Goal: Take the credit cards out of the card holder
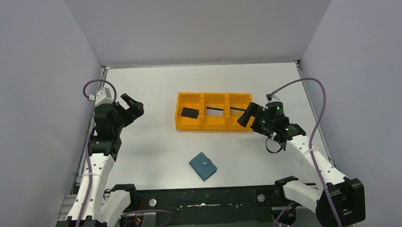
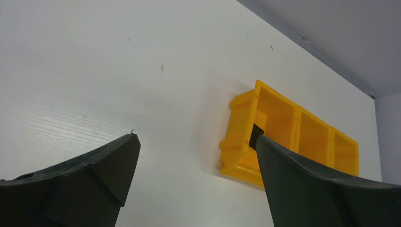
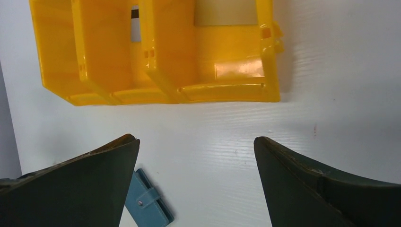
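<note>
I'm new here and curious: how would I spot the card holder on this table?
Find the orange three-compartment tray in the middle of the white table. Toward the near edge, apart from it, lies the card holder, closed and askew. It is the only teal-blue thing, with a small snap tab.

there is one orange plastic tray (image 1: 204,127) with three open compartments in a row, and three thin flat rectangular cards, one to each compartment: one black card (image 1: 189,113) and two cards with a dark stripe, the silver-grey middle card (image 1: 215,111) and the gold-beige right-hand card (image 1: 237,109). there is one small teal-blue folding card holder (image 1: 203,166), and it carries one snap tab (image 3: 147,201). there are two robot grippers, the left gripper (image 1: 133,103) and the right gripper (image 1: 245,117), each with two dark fingers (image 2: 94,179), four in all
</note>
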`<action>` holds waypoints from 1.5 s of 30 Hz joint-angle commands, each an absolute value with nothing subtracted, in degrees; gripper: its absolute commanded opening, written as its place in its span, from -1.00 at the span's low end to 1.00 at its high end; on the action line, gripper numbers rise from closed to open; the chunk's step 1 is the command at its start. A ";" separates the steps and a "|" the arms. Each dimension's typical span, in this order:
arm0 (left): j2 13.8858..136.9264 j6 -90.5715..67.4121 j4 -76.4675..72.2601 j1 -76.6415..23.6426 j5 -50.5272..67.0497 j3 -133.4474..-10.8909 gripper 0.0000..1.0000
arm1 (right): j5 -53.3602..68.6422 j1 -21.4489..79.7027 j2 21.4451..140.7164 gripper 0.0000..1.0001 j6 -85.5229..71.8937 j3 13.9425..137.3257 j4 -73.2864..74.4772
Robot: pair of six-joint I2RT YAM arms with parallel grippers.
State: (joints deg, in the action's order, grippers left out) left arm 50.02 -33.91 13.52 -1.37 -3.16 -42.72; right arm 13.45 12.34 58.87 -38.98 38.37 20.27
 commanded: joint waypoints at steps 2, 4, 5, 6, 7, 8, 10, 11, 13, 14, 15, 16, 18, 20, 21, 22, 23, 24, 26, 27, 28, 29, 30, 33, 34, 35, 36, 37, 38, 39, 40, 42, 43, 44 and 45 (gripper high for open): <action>51.62 -32.12 15.14 -0.88 7.87 -43.94 0.95 | 0.47 20.87 59.54 0.96 -42.23 42.82 20.91; 52.12 -31.42 17.06 -0.90 8.23 -43.96 0.95 | -2.55 23.80 60.20 0.96 -43.52 42.59 19.25; 52.09 -31.24 17.21 -0.94 8.57 -43.57 0.95 | -3.43 25.01 61.62 0.96 -44.07 42.73 18.50; 51.90 -31.19 16.85 -0.92 9.20 -42.81 0.95 | -3.92 25.89 63.19 0.96 -44.27 43.35 18.09; 51.74 -31.20 16.21 -0.95 9.85 -42.09 0.95 | -4.31 26.45 64.85 0.96 -44.59 44.51 18.56; 51.56 -31.32 15.72 -0.90 10.46 -41.36 0.95 | -5.74 27.33 66.76 0.96 -45.20 45.81 19.36; 51.29 -31.63 15.39 -0.91 11.41 -40.73 0.95 | -8.35 29.56 69.89 0.96 -46.13 48.20 20.69; 51.20 -31.57 15.51 -0.88 12.06 -40.67 0.95 | -9.10 30.60 71.30 0.96 -46.39 49.07 20.83; 51.03 -31.32 15.71 -0.88 12.88 -40.53 0.95 | -9.89 32.18 73.64 0.96 -47.54 49.91 20.26; 50.89 -31.29 15.64 -0.88 13.12 -40.40 0.95 | -9.74 32.72 74.78 0.96 -48.15 49.84 19.57; 50.89 -31.22 15.45 -0.88 13.47 -40.21 0.95 | -9.56 33.20 75.99 0.96 -48.81 49.88 18.98; 50.97 -31.14 15.22 -0.88 14.06 -40.09 0.95 | -9.57 33.75 77.30 0.96 -49.56 49.96 18.50; 51.42 -31.07 15.03 -0.88 14.85 -40.02 0.95 | -10.14 34.87 79.68 0.96 -51.76 50.45 18.21; 52.09 -31.40 14.88 -0.88 15.80 -39.88 0.95 | -11.06 36.35 81.52 0.96 -53.36 50.62 17.09; 52.58 -31.46 14.80 -0.86 16.38 -39.94 0.95 | -11.50 37.03 82.42 0.96 -54.01 50.72 16.98; 53.08 -31.39 14.95 -0.88 16.76 -39.97 0.95 | -12.18 37.51 83.34 0.96 -54.51 50.91 16.90; 53.47 -31.36 15.02 -0.88 17.05 -39.97 0.95 | -12.92 37.86 84.21 0.95 -55.02 51.08 16.99; 53.80 -31.30 15.09 -0.88 17.24 -39.94 0.95 | -13.62 37.88 85.06 0.96 -55.62 51.33 17.23; 54.21 -31.22 15.16 -0.83 17.66 -39.79 0.95 | -14.63 37.88 86.81 0.96 -55.40 51.84 16.70; 54.34 -31.14 15.27 -0.87 17.90 -39.85 0.95 | -15.00 37.83 87.59 0.96 -54.78 52.62 16.50; 54.40 -31.12 15.37 -0.88 18.26 -39.85 0.95 | -15.51 37.85 88.30 0.96 -53.72 53.40 16.15; 54.57 -31.19 15.36 -0.88 18.72 -39.78 0.95 | -15.99 37.81 89.14 0.96 -52.60 54.26 15.94; 54.75 -31.20 15.38 -0.92 19.15 -39.67 0.95 | -16.70 37.73 89.91 0.96 -51.70 55.30 16.14; 55.57 -30.99 15.85 -0.88 19.76 -39.61 0.95 | -17.64 37.35 92.30 0.95 -49.51 58.16 16.46; 55.92 -30.88 15.98 -0.86 19.90 -39.63 0.95 | -17.48 37.13 93.05 0.96 -48.66 59.13 16.94; 56.29 -30.73 16.17 -0.88 20.07 -39.64 0.95 | -17.19 36.95 93.62 0.96 -48.07 60.11 17.38; 56.64 -30.57 16.36 -0.88 20.26 -39.67 0.95 | -17.26 36.92 94.10 0.96 -47.47 61.14 18.22; 56.92 -30.33 16.60 -0.88 20.44 -39.76 0.95 | -17.36 36.99 94.25 0.96 -46.57 61.85 18.60; 57.16 -30.04 16.81 -0.88 20.55 -39.81 0.95 | -17.65 36.94 94.23 0.96 -45.68 61.98 18.51; 57.42 -29.98 16.89 -0.88 20.45 -39.81 0.95 | -18.06 36.76 94.03 0.96 -45.22 61.86 18.64; 57.57 -29.97 16.99 -0.88 20.41 -39.75 0.95 | -17.32 36.63 93.78 0.96 -45.07 61.73 18.74; 57.80 -30.14 17.13 -0.88 20.24 -39.53 0.95 | -13.78 37.06 92.37 0.96 -43.49 60.67 17.63; 57.67 -30.41 17.21 -0.88 19.95 -39.36 0.95 | -12.54 37.72 91.74 0.96 -43.01 60.10 17.17; 57.60 -30.75 17.42 -0.88 19.34 -39.25 0.95 | -12.03 38.76 90.58 0.96 -42.83 58.81 17.11; 57.41 -31.10 17.59 -0.88 18.62 -39.02 0.95 | -11.70 39.75 88.89 0.96 -42.81 57.89 17.20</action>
